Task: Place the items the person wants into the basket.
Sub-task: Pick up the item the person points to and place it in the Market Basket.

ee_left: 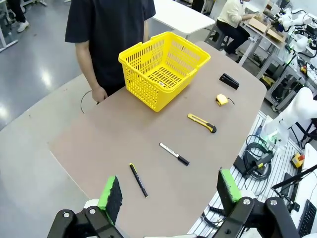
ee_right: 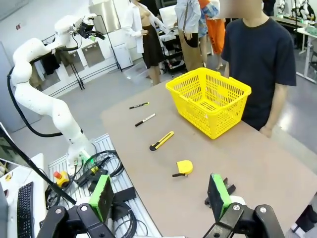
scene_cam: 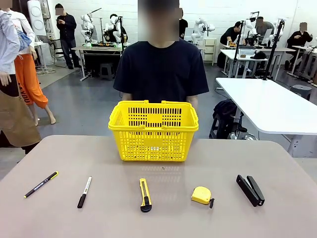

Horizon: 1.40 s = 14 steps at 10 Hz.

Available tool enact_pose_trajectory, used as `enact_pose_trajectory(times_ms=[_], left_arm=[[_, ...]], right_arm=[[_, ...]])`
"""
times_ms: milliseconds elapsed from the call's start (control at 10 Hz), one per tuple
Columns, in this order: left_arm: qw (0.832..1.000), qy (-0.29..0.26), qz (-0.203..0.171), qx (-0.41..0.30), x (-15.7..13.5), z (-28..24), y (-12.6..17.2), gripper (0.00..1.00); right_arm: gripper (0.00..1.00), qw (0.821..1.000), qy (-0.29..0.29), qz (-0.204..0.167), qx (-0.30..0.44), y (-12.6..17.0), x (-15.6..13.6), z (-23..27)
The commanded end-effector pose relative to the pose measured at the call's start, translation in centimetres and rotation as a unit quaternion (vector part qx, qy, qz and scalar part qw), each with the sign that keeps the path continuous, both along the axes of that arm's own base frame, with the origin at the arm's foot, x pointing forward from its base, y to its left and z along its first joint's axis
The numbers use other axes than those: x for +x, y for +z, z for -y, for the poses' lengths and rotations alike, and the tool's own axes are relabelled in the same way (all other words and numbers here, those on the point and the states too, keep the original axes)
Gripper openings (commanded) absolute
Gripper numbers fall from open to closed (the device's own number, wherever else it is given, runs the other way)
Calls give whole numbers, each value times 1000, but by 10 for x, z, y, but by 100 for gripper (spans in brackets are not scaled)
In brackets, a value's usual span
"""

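The yellow basket [scene_cam: 153,144] stands empty at the table's far middle, right in front of the person [scene_cam: 161,69]. On the near side lie, left to right, the black pen with yellow accents [scene_cam: 41,184], the black marker [scene_cam: 84,192] and the yellow-and-black utility knife [scene_cam: 144,195]. My left gripper [ee_left: 170,192] hangs open high above the table's left end, over the pen [ee_left: 138,180] and marker [ee_left: 174,153]. High over the right end, my right gripper [ee_right: 159,197] is open too, near the stapler [ee_right: 225,191]. Both hold nothing.
A yellow tape measure [scene_cam: 201,195] and a black stapler [scene_cam: 250,190] lie right of the knife. The person's hand [ee_left: 99,94] rests at the far table edge beside the basket [ee_left: 143,89]. Bare tabletop separates the row of tools from the basket.
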<state>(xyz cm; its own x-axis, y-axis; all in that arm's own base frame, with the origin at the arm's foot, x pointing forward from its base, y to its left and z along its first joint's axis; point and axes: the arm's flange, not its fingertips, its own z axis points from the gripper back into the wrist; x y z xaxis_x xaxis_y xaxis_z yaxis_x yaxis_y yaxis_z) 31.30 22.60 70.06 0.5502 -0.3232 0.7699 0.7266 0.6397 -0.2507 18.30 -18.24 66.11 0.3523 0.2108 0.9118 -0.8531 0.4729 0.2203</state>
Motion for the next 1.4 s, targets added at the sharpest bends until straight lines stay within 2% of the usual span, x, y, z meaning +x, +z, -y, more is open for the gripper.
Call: enact_pose_trajectory(times_ms=[0, 1300], left_arm=[[1000, 0, -1, 7, 0, 0, 2, 100], [1000, 0, -1, 7, 0, 0, 2, 100]], right_arm=[[100, 1000, 8, 12, -1, 2, 1, -2], [100, 1000, 8, 12, -1, 2, 1, -2]])
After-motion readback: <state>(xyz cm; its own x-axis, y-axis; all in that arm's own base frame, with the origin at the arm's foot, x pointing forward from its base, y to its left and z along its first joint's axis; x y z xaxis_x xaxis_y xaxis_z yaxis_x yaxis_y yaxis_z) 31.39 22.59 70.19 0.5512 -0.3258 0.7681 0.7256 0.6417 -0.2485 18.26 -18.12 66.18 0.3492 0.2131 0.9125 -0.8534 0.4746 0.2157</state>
